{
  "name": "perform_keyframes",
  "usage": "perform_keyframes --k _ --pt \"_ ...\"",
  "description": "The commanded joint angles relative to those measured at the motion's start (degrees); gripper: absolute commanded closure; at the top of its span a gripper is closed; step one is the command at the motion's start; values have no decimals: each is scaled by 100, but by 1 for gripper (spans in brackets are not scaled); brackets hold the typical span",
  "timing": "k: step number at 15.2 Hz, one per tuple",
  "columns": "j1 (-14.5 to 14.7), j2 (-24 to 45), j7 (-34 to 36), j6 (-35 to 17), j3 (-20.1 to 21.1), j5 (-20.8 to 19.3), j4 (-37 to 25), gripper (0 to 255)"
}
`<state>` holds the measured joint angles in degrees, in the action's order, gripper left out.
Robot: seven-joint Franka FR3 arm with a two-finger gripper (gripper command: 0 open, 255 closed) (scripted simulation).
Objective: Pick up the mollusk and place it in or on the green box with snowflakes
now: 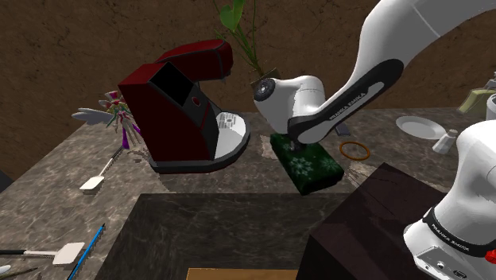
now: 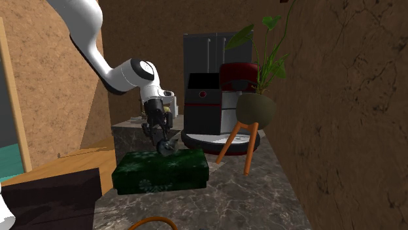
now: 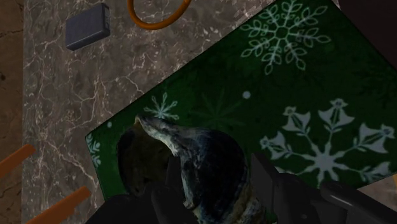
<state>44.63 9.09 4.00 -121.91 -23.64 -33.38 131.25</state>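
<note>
Green box [image 3: 302, 89] under the loaded hand [image 3: 219, 191].
Fingers clasped the mollusk [image 3: 203, 159] directly over its snowflake top, seemingly positioned for release there.

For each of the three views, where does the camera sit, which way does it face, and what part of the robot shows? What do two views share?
Shoulder view: beside the stand, looking down over the counter; the arm crosses it.
Second exterior view: low along the counter, facing the red machine; arm and gripper show.
Wrist view: on the hand, looking down; black fingers show.
Shared: the last two show the mollusk above the green box.
</note>
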Motion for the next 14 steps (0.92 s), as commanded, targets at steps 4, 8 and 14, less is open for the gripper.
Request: perform_keyframes --k 4,8,14 --pt "-11 69 32 -53 2 10 81 255" --pt "-22 73 23 -54 4 9 74 0" --pt "37 -23 11 140 50 63 -3 0"
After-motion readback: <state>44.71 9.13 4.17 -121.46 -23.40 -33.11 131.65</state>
